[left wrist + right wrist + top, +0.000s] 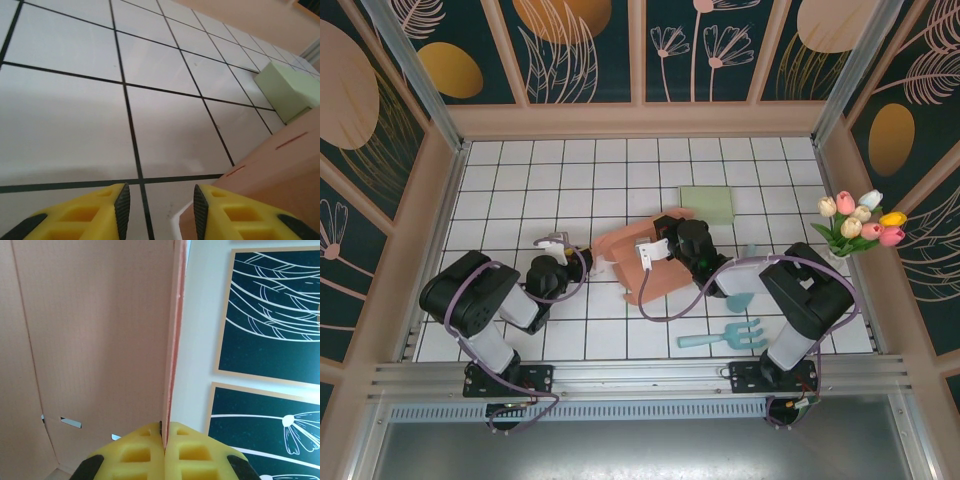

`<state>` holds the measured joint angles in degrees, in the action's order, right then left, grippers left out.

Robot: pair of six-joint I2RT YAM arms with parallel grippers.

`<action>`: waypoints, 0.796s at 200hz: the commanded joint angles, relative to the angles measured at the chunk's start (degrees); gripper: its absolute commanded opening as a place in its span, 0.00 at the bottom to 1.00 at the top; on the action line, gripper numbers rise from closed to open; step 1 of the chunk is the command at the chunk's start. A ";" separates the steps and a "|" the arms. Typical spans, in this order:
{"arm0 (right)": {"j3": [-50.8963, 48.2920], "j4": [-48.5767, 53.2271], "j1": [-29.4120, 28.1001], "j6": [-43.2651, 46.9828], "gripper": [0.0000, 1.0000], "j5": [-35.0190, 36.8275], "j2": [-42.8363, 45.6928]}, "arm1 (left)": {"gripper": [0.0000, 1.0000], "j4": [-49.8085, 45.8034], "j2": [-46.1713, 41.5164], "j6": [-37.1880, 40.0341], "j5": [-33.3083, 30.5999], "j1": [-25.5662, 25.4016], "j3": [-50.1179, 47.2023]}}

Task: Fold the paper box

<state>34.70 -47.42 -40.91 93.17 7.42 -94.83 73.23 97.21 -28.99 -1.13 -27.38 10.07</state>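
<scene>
The salmon-pink paper box (628,262) lies partly unfolded at the table's middle. My right gripper (648,252) reaches into it from the right. In the right wrist view that gripper (164,437) is shut on the edge of an upright box panel (172,340), whose broad face (95,340) spreads to the left. My left gripper (560,243) hovers just left of the box. In the left wrist view it (161,202) is open over bare tile, with a corner of the box (280,165) beside its right finger (200,205).
A pale green block (707,205) (287,87) lies behind the box. A teal trowel (740,295) and a teal garden fork (722,335) lie at the front right. A tulip bouquet (860,225) stands by the right wall. Patterned walls enclose the tiled table.
</scene>
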 commanded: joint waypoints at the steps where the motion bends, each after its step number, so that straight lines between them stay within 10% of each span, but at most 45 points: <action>1: -1.21 0.88 0.40 1.34 0.00 -1.62 -1.15 | 0.43 2.62 -1.16 2.51 4.21 -0.22 0.08; 77: -0.61 2.19 0.39 1.41 0.00 -1.69 -1.61 | 0.44 7.42 0.21 3.48 14.47 -0.57 -0.42; 159: -5.72 -22.28 -1.91 10.71 0.00 0.20 -8.00 | 0.47 7.83 0.66 2.35 13.95 -0.75 -0.20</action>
<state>29.76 -64.99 -40.80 100.49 8.32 -100.25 76.49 97.47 -26.59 10.52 -27.44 10.00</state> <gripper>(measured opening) 0.048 0.465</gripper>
